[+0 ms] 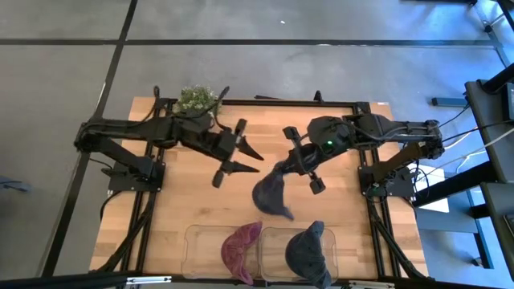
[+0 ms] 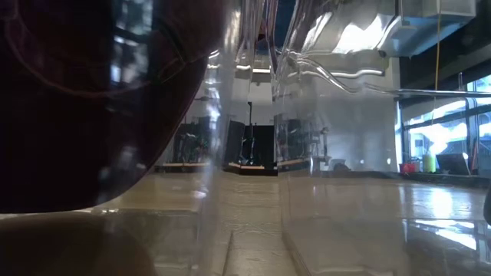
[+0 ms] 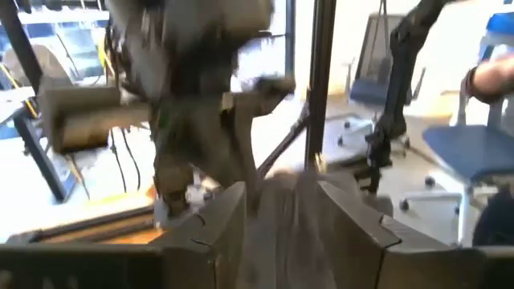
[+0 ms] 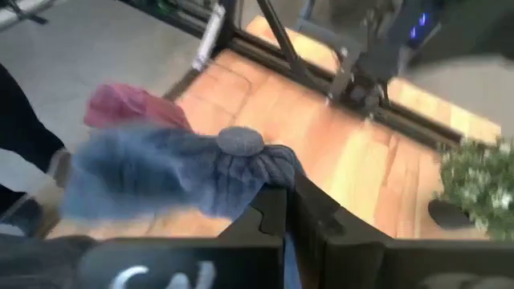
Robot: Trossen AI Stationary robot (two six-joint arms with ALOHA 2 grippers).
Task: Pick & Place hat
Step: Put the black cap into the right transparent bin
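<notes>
A dark blue fabric baseball cap (image 1: 273, 195) hangs above the middle of the pale wooden table (image 1: 173, 205), pinched at its crown by the right gripper (image 1: 291, 166). In the right wrist view the two dark fingers (image 4: 269, 210) are pressed close together on a fold of the blue cloth, with the cap's grey top button (image 4: 240, 141) just past them and the cap's body spreading away over the wood.

The table stands on a grey concrete floor (image 1: 241, 68) crossed by dark lines, with black metal framing around it. At the near edge sit two clear plastic bins side by side. The left bin (image 1: 201, 250) has a maroon cap (image 1: 239, 250) draped at its right end, and the right bin (image 1: 273, 255) holds a dark grey-blue cap (image 1: 308, 254). A small green potted plant (image 1: 194, 99) sits at the far edge of the table. The low view looks through the clear bin walls, with the maroon cap filling one side and a bright room with windows beyond.

The right arm reaches from the right side toward the table's centre, its wrist bent down over the held cap. The left arm stretches in from the left, and the left gripper (image 1: 238, 150) is raised over the table left of the cap, its fingers spread apart and clamped on nothing
</notes>
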